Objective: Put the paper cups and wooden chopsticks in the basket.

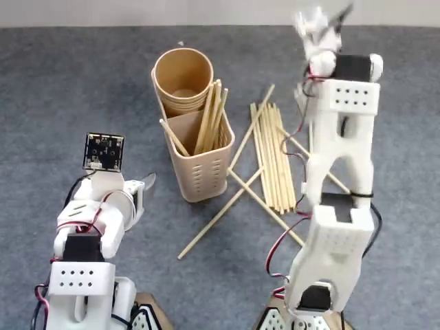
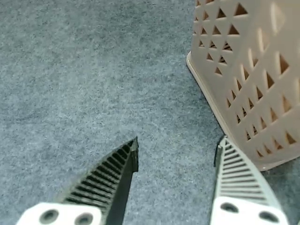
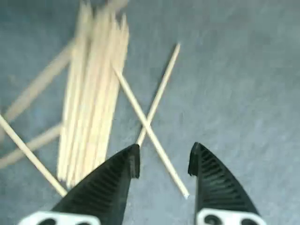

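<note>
Hanging over the grey bench (image 1: 69, 82), I have both claws spread and both empty. My left claw (image 2: 179, 140) has a wide gap between its fingers and nothing but bare bench surface beneath it. It sits just beside the basket (image 2: 248, 70), and the pale finger is close to the basket's lower edge. I cannot tell whether the two touch.

From above, the basket (image 1: 203, 172) stands upright near the middle of the bench. The paper cups (image 1: 182, 79) are stacked together in its far end. A handful of wooden chopsticks (image 1: 210, 120) lean inside it, their tips resting against the cups' side.

My right claw (image 3: 165, 147) is also parted, though less widely. In the high view it is just to the right of the far end of the loose bundle of chopsticks (image 1: 273, 158).

That bundle (image 3: 93, 103) lies flat on the bench, to the right of the basket and apart from it, with its sticks roughly side by side. Two single sticks (image 3: 149, 129) cross each other just beside it. The end of one shows in the gap between my right fingers, but neither finger grips it.

A few more stray sticks (image 1: 206, 237) lie slanted across the bench between the basket and the bundle, and one runs under the bundle's near end.
</note>
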`<move>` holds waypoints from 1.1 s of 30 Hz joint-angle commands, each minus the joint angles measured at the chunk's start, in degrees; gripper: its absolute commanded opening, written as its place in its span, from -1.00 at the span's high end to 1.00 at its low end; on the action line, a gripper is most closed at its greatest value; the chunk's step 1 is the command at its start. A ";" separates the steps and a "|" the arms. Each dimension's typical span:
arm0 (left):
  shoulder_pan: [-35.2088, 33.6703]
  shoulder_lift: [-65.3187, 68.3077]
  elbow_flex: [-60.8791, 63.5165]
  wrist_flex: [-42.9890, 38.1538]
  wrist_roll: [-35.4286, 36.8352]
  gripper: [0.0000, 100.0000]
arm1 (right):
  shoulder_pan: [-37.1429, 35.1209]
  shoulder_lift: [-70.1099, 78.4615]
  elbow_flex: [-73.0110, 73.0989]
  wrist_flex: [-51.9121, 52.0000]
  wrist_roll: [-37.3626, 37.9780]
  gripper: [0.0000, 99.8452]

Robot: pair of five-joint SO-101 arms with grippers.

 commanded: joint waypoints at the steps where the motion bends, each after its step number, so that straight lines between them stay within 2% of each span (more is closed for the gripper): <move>1: 0.92 -0.57 -0.22 -0.88 0.53 0.47 | 4.18 4.26 20.53 -11.91 2.37 0.64; 5: 0.92 -0.57 -0.22 -0.79 0.53 0.47 | 5.05 9.89 25.80 -22.64 0.09 0.64; 13: 0.92 -0.57 -0.22 -0.79 0.53 0.47 | 4.97 16.57 25.71 -25.71 -0.09 0.65; 15: 0.92 -0.57 -0.22 -0.79 0.53 0.47 | 4.97 18.77 25.71 -25.71 -0.09 0.74; 17: 0.92 -0.57 -0.22 -0.79 0.53 0.47 | 4.97 21.05 25.71 -25.71 -0.09 0.97; 22: 0.92 -0.57 -0.22 -0.79 0.53 0.47 | 5.67 22.02 21.67 -24.13 -0.62 0.99; 26: 0.92 -0.57 -0.22 -0.79 0.53 0.47 | 6.64 20.00 8.13 -16.40 -7.03 0.99; 29: 0.92 -0.57 -0.22 -0.79 0.53 0.47 | 6.02 16.22 -8.13 -9.36 -11.08 0.99; 33: 0.92 -0.57 -0.22 -0.88 0.53 0.47 | 0.22 10.07 -33.27 -1.19 -15.65 0.99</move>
